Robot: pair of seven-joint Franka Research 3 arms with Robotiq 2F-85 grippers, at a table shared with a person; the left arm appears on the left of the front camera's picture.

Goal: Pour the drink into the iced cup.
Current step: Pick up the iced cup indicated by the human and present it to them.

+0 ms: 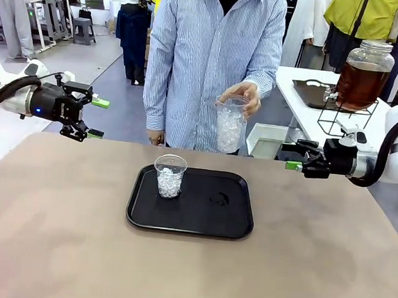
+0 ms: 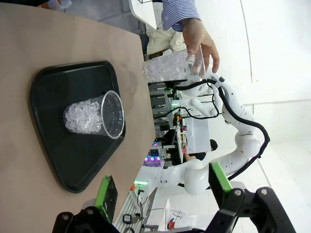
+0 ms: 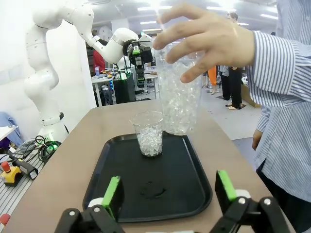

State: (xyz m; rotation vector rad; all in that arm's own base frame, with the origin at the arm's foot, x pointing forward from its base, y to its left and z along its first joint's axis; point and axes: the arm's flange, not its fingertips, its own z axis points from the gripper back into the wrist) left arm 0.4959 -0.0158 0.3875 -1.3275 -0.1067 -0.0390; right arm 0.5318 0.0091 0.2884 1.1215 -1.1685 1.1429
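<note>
Both grippers hang released with nothing between their fingers, the left gripper [image 1: 98,118] over the table's left edge and the right gripper [image 1: 292,156] off its right, each well apart from the black tray [image 1: 227,221]. On the tray's left part stands a short clear cup [image 1: 169,176] about half full of ice, and beyond the tray a person's hand [image 1: 244,96] holds up a taller clear cup [image 1: 231,127] mostly filled with ice. The drink [image 1: 358,86], amber-brown, fills most of a lidded glass jar [image 1: 372,54] on a wire stand behind the right gripper.
</note>
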